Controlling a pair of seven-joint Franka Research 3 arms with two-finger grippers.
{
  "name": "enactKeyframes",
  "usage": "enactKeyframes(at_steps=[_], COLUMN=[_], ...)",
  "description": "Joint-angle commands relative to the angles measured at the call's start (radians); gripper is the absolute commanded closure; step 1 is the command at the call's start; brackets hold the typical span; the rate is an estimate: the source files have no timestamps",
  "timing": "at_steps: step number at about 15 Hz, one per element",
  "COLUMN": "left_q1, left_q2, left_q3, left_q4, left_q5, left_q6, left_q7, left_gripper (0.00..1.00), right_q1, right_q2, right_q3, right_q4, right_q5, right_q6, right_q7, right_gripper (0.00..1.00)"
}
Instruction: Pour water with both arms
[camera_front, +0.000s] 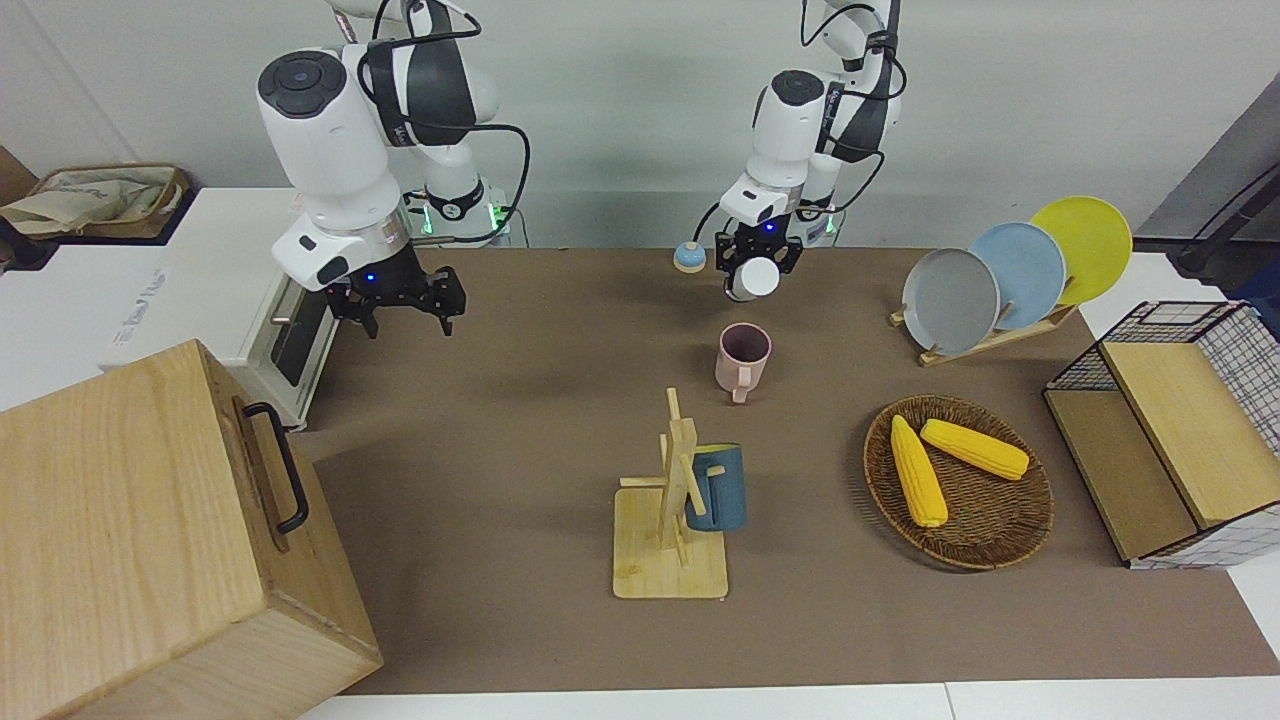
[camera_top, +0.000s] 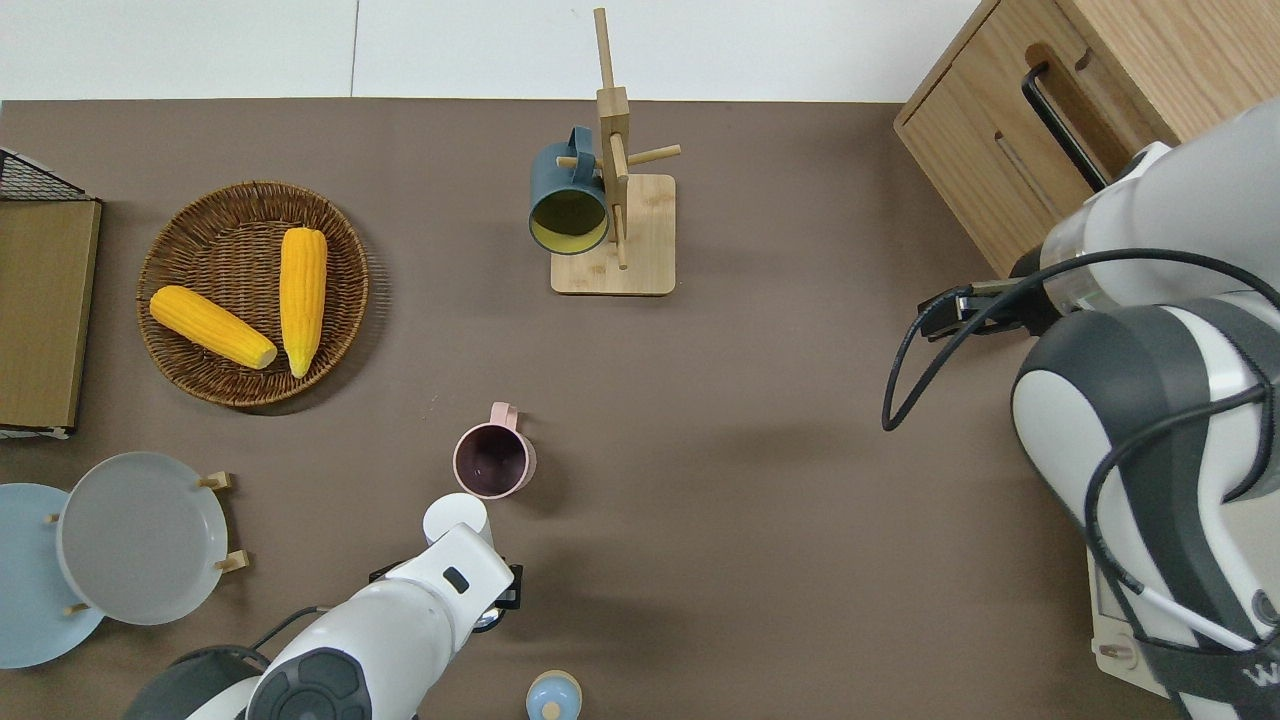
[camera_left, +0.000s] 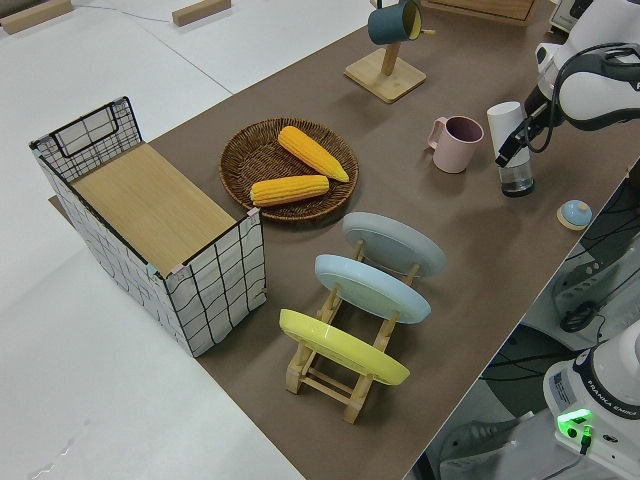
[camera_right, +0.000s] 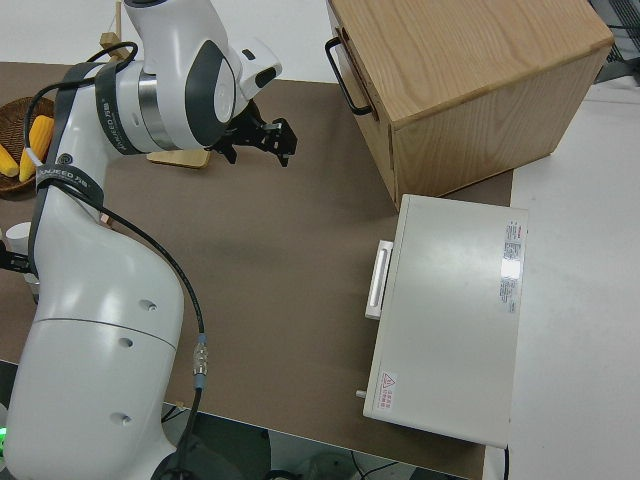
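While left gripper (camera_front: 752, 272) has fingers closed on white-topped container (camera_left: 505, 127) just beside pink mug (camera_front: 743, 357), near surface's robot-side edge — rigid, prob. light, slick; hold mid-wall — right gripper (camera_front: 402, 301) hangs w/ fingers apart, empty.

A plain pale grey wall (camera_front: 620, 110) closed the scene at 12 o'clock in the front view. A brown mat (camera_front: 540, 420) covered the white table (camera_front: 1100, 698). At 8 o'clock stood a light wooden cabinet with a black handle (camera_front: 150, 540). Lighting was even, shadows soft.
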Motion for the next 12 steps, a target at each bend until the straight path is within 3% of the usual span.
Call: enactKeyframes(at_steps=[1,7,12], left_q1=[-0.002,0.015,0.015], left_q2=[0.09,0.131,0.157], left_q3=[0.011,0.021,0.022], left_q4=[0.147,0.17,0.21], left_q5=[-0.009,-0.009,-0.009], left_q6=[-0.142,-0.174,-0.222], left_q7=[0.03,0.072,0.073], left_gripper=[1.0,1.0,1.0], right_q1=[-0.056,-0.08,-0.076], right_q2=[-0.035,-0.026,-0.029], right_q3=[0.017,0.017,0.017], right_q4=[-0.039,-0.017,0.055], right_q5=[-0.004,0.01,0.01], right_q6=[0.028,0.02,0.009], right_q7=[-0.104,-0.12,-0.121], right_gripper=[0.007,0.007,0.007])
